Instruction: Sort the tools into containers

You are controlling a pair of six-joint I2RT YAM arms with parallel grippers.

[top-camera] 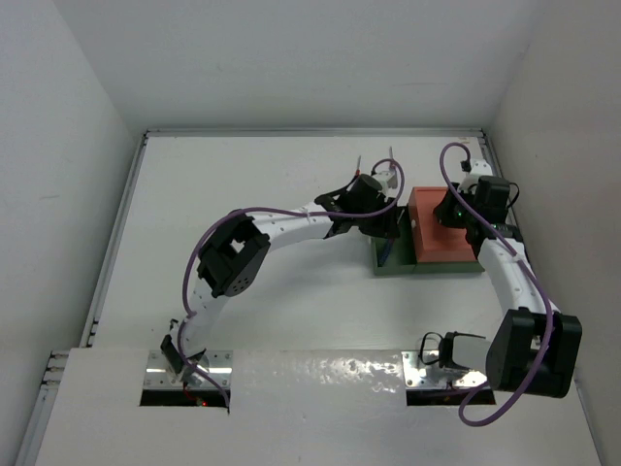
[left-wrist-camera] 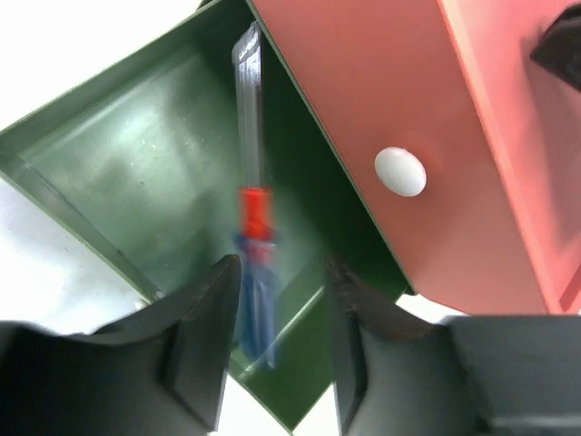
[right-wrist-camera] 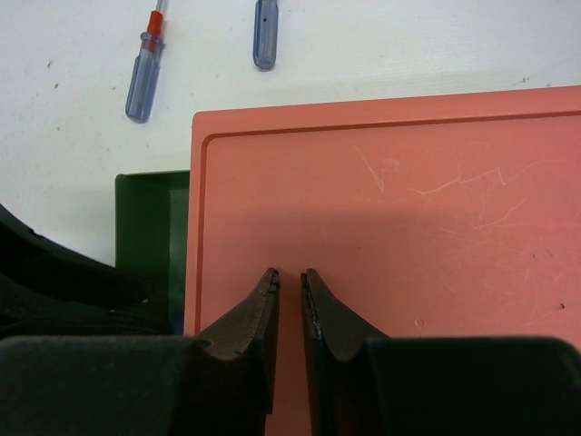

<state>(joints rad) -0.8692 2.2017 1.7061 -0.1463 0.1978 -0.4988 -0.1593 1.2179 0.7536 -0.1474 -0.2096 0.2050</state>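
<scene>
Left gripper [left-wrist-camera: 282, 268] stands open over the green tray [left-wrist-camera: 73, 204], its arm [top-camera: 233, 257] arching from lower left to mid-frame in the overhead view, while the right gripper [right-wrist-camera: 290, 274] hangs nearly closed on nothing above the orange tray [right-wrist-camera: 408, 227]. In the green tray a blurred screwdriver [left-wrist-camera: 255, 211] runs top to bottom of the left wrist view, shaft up and blue handle down. Two other screwdrivers [right-wrist-camera: 145, 77] [right-wrist-camera: 264, 41] lie on the table [right-wrist-camera: 408, 45], upper left in the right wrist view.
</scene>
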